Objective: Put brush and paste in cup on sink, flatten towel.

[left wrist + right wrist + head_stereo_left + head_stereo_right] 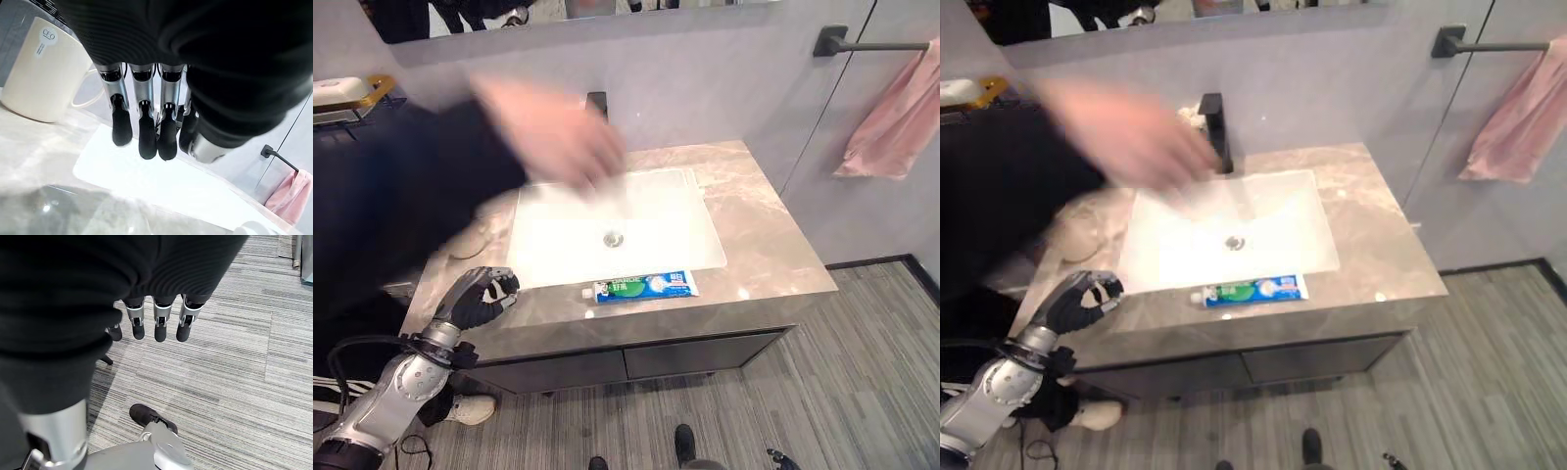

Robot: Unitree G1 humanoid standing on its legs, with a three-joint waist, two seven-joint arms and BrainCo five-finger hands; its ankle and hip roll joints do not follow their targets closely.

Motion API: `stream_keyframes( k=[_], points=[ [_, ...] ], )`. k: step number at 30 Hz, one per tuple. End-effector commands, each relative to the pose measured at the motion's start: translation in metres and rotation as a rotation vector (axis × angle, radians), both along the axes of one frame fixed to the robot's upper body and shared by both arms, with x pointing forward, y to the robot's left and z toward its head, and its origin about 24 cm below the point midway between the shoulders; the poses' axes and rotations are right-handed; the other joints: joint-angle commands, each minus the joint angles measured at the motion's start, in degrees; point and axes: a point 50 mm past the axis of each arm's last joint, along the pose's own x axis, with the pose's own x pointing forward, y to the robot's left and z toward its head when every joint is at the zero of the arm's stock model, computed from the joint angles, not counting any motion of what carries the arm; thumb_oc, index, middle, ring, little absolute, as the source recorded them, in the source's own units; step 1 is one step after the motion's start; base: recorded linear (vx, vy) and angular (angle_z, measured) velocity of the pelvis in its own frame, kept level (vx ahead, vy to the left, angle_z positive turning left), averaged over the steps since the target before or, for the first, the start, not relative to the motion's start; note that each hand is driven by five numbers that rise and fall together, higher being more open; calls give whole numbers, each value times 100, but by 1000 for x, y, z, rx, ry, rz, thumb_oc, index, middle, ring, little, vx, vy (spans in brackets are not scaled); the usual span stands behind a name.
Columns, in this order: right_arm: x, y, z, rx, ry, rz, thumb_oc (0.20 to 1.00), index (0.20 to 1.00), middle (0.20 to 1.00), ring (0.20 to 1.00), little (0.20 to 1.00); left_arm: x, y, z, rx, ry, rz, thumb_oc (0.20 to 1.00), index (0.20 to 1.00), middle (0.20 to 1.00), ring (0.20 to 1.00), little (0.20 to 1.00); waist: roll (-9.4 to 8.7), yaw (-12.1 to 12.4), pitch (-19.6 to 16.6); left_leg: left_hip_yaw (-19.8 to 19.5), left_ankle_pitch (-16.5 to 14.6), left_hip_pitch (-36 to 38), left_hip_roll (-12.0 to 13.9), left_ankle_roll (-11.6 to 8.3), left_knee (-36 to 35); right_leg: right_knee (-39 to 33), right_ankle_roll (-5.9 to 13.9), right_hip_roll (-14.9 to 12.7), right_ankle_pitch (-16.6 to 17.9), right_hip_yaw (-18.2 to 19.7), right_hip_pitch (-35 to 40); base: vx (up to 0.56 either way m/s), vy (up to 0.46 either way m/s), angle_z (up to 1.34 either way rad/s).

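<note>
The blue, green and white toothpaste tube [644, 286] lies flat on the front strip of the beige marble-patterned countertop [766, 245], just in front of the white rectangular sink basin [656, 230] and parallel to its front edge, with its white cap end pointing toward the robot's left. The cream ceramic mug with a loop handle [41, 73] stands upright on the countertop beside the basin's left side; the left wrist view shows it beyond the fingertips, apart from them. The pink towel [896, 113] hangs bunched from the dark wall-mounted bar [862, 44] on the grey wall to the right of the sink, well apart from the counter. A toothbrush cannot be made out.

The left hand [481, 297] sits at the front left corner of the countertop, near the basin's corner; its fingers [146, 134] hang loosely bent and hold nothing. The right hand [155, 323] is low at the robot's side over the grey striped floor [234, 357], its fingers relaxed and empty.

A person's blurred hand [558, 132] in a dark sleeve [401, 196] reaches in from the left across the back of the basin, close to the black faucet [1214, 127]. A wire wall rack holding a white object [342, 93] is fixed at the upper left.
</note>
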Motion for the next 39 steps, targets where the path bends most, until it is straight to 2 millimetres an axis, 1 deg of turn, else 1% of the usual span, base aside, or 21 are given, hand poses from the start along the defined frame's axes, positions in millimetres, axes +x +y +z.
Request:
stream_keyframes(
  k=[1,8,9,10,11,12,13,17,26,31,32,39],
  points=[
    [5,-6,2,-21,-5,-17,1000,1000,1000,1000,1000,14,-5,26,1,-106,-34,200,200,200,200,200,-120,-77,86,1,-111,-76,-8,-115,101,82,620,-483,-157,-101,371,0,0,0],
    [0,-5,0,-18,8,-40,1000,1000,1000,1000,1000,15,-5,20,-7,-95,-18,200,200,200,200,200,-152,-75,33,12,-116,-32,15,-121,97,74,617,-466,-161,-98,411,0,0,0],
    [0,-4,0,-16,10,-42,1000,1000,1000,1000,1000,15,-6,20,-13,-97,-16,244,244,244,244,244,-151,-71,33,10,-112,-29,20,-126,97,74,615,-465,-165,-102,415,0,0,0],
    [0,-2,-1,-10,10,-47,1000,1000,1000,1000,1000,15,-6,18,-24,-100,-7,438,438,438,438,438,-152,-57,28,-4,-102,-28,26,-129,97,77,604,-463,-173,-103,419,0,0,0],
    [0,-2,-1,-10,12,-48,1000,1000,1000,1000,1000,15,-6,18,-26,-97,-7,592,592,592,592,592,-156,-60,24,-6,-102,-27,30,-130,97,77,601,-461,-176,-106,422,0,0,0],
    [0,-1,-1,-6,12,-51,1000,1000,1000,1000,1000,14,-6,16,-35,-95,-1,906,906,906,906,906,-160,-46,12,-12,-90,-23,37,-133,96,81,597,-456,-181,-116,424,0,0,0],
    [1,0,-1,-4,9,-51,1000,1000,1000,1000,1000,15,-7,15,-40,-93,1,1000,1000,1000,1000,1000,-166,-47,3,-21,-82,-26,41,-136,95,81,592,-453,-184,-122,427,0,0,0],
    [5,1,-1,-5,2,-42,1000,1000,1000,1000,1000,16,-10,9,-73,-69,5,1000,1000,1000,1000,1000,-225,-23,-37,-75,-42,-30,69,-160,89,90,560,-432,-221,-166,466,-7,-19,1],
    [6,-4,1,-23,1,-58,1000,1000,1000,1000,1000,17,-14,3,-82,-30,-7,1000,1000,1000,1000,1000,-247,-32,-55,-138,7,3,124,-204,77,94,497,-389,-288,-218,570,-1,-5,0],
    [3,-6,0,-30,14,-60,1000,1000,1000,1000,1000,20,-18,4,-82,-32,-20,1000,1000,1000,1000,1000,-197,-61,-45,-161,33,-6,127,-223,69,83,483,-384,-297,-240,583,3,-21,7],
    [0,-6,0,-33,25,-55,1000,1000,1000,1000,1000,21,-21,3,-89,-29,-29,1000,1000,1000,1000,1000,-167,-82,-37,-144,41,-13,134,-227,68,76,479,-380,-300,-247,563,0,0,0],
    [-2,-9,1,-38,29,-67,1000,1000,1000,1000,1000,25,-33,5,-116,-25,-77,1000,1000,1000,1000,1000,-81,-152,5,-90,56,-55,149,-240,67,74,475,-370,-294,-175,483,5,-2,-2]
  ],
)
